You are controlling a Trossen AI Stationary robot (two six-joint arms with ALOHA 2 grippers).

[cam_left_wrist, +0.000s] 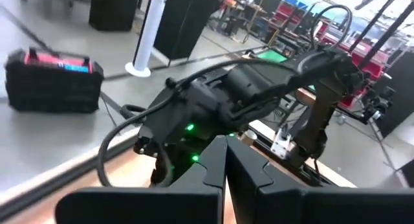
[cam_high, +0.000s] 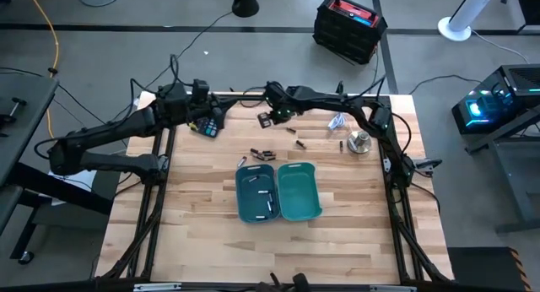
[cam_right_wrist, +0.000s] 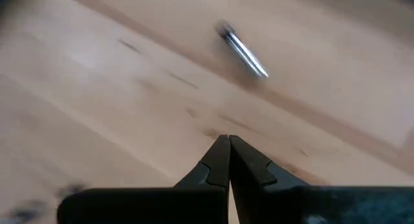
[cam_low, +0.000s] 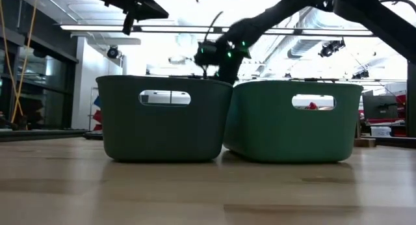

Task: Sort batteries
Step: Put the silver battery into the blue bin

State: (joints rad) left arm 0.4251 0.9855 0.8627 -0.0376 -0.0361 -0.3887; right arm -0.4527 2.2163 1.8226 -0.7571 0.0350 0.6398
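The desk (cam_high: 194,233) is a pale wooden top with plenty of bare board toward the near edge. Two bins sit side by side and touching near its middle: a darker teal bin (cam_high: 256,193) with a few batteries (cam_high: 261,196) lying inside, and a lighter green bin (cam_high: 299,191) next to it. Just behind the bins a small cluster of loose batteries (cam_high: 262,154) lies on the wood, with a couple more (cam_high: 297,138) scattered farther back. A black calculator (cam_high: 205,126) rests near the far left corner, and a white coiled cable (cam_high: 337,121) and a small round metal object (cam_high: 359,143) lie toward the far right.
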